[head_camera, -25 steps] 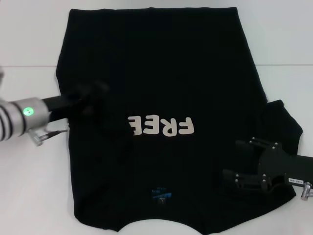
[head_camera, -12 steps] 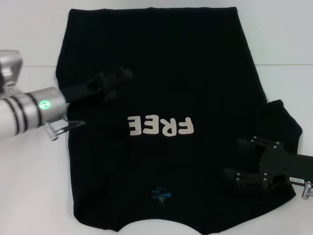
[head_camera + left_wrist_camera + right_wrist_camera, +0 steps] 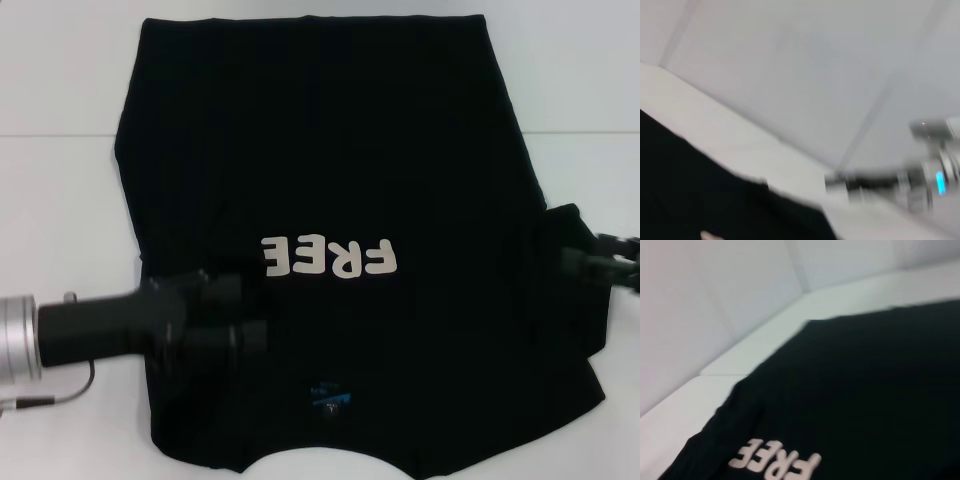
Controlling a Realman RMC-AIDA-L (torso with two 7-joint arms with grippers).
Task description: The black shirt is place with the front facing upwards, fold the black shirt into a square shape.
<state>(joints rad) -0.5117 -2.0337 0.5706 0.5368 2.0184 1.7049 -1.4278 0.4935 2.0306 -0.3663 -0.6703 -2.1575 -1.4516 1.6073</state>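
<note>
Lower left of the head view: my left gripper [image 3: 225, 318] reaches in from the frame's left edge over the black shirt [image 3: 330, 180], beside the "FREE" lettering [image 3: 330, 258]; it is smeared, so I cannot tell whether its fingers are apart or together.
Centre of the head view: the shirt lies front up on the white table [image 3: 50, 200], its hem at the top of the frame and its collar with the blue neck label [image 3: 328, 397] at the bottom.
Shirt's left edge: runs straight, no sleeve sticking out, so I judge that side already turned in.
Right edge of the head view: my right gripper [image 3: 600, 262] sits over the out-spread right sleeve [image 3: 575, 290]; its fingers I cannot read either.
Risk, left: if I close low on the cloth here I may pinch several layers and drag the lettering askew.
Risk, right: a shallow pinch on the sleeve could slip mid-fold and leave it bunched.
Risk, both: uneven pulls would skew the edges, so no square.
</note>
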